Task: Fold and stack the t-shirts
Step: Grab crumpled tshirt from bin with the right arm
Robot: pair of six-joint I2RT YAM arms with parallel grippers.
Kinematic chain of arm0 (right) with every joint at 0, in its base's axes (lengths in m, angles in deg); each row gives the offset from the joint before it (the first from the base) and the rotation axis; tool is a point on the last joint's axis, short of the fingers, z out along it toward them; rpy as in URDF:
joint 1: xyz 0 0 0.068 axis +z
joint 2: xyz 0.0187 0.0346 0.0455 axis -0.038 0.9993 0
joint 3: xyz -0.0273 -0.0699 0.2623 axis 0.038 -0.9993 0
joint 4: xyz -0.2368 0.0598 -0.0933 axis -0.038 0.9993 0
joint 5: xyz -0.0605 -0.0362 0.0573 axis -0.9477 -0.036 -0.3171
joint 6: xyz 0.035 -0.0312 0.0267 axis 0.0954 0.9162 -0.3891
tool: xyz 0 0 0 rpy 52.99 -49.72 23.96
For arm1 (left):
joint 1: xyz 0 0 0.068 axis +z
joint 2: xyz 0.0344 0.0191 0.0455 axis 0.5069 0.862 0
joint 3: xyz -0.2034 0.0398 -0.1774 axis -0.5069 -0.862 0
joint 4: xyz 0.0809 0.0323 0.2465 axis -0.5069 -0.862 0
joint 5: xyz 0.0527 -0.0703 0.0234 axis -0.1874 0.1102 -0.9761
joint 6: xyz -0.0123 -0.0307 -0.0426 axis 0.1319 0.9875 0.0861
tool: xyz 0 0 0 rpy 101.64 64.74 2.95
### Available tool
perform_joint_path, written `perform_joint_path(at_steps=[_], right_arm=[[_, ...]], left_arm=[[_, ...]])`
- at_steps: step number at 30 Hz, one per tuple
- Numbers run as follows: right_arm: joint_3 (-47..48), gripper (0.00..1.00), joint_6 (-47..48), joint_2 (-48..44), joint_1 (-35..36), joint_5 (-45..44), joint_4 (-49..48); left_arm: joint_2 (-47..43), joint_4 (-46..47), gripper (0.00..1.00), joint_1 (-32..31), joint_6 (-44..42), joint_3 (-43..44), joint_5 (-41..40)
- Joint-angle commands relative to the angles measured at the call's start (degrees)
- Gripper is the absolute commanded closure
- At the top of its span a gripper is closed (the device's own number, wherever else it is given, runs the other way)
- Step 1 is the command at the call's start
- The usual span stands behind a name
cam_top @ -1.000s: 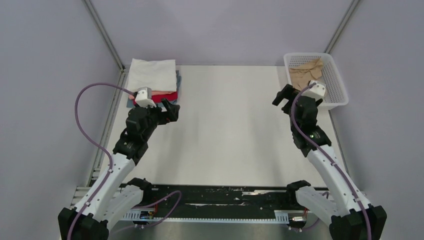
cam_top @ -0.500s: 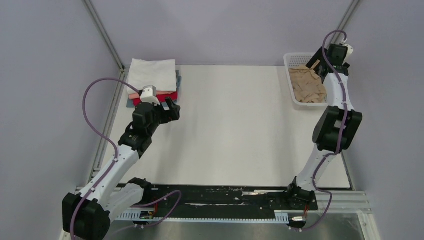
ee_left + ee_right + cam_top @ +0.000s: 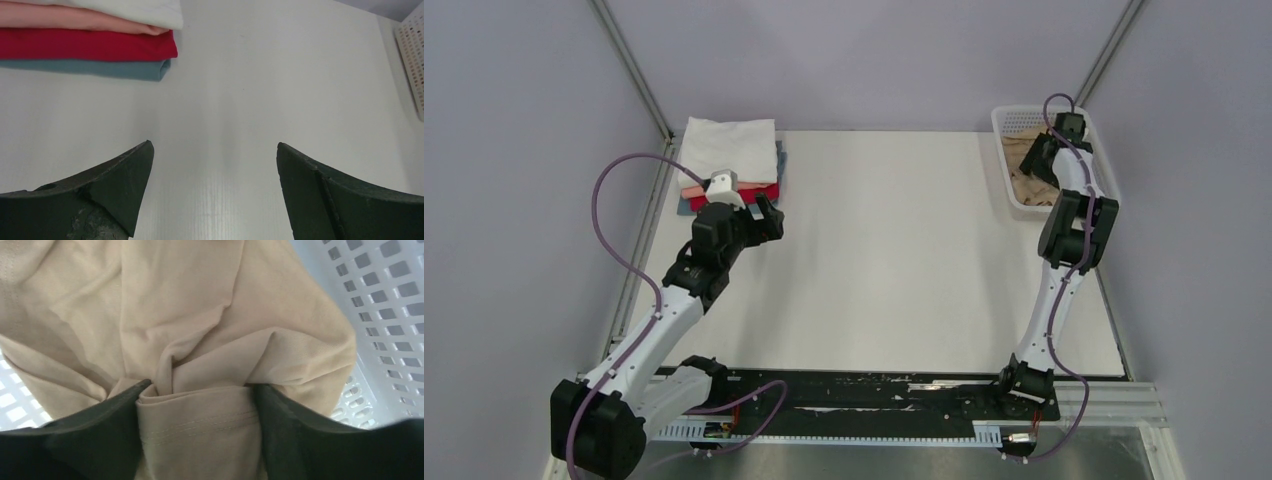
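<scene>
Already four folded t-shirts (image 3: 729, 160) are sitting stacked at the far left corner. The right gripper (image 3: 197, 405) is reaching into the basket (image 3: 1101, 190), jaws closing around a bunched tan tee (image 3: 190, 325), not yet lifted. The left gripper (image 3: 215, 165) is hovering wide open, holding nothing.

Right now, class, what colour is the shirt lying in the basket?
Tan; the shirt shows best in the right wrist view.

Right arm now down in basket (image 3: 1092, 160), jaws around tan tee (image 3: 200, 340).
</scene>
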Motion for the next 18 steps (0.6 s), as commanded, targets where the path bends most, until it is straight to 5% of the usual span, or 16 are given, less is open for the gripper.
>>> perform_joint_path(at_steps=[1, 4, 6, 18], right_arm=[[0.31, 0.39, -3.19, 2.77, -1.31, 6.0, 3.46], [1.3, 0.83, -4.23, 2.24, -2.45, 10.81, 3.4], [3.11, 0.99, -4.03, 1.22, -3.16, 15.55, 3.29], [4.11, 1.0, -2.96, -23.38, -3.4, 24.34, -7.66]], left_arm=[[0.35, 0.52, 0.0, -0.08, -0.31, 2.67, -1.44], [0.08, -0.48, 0.0, -0.07, -0.09, 2.84, -1.83], [-0.47, -1.15, 0.0, -0.06, 0.18, 2.79, -2.22], [-7.63, -1.1, 0.0, -0.08, 1.47, -0.34, 0.31]])
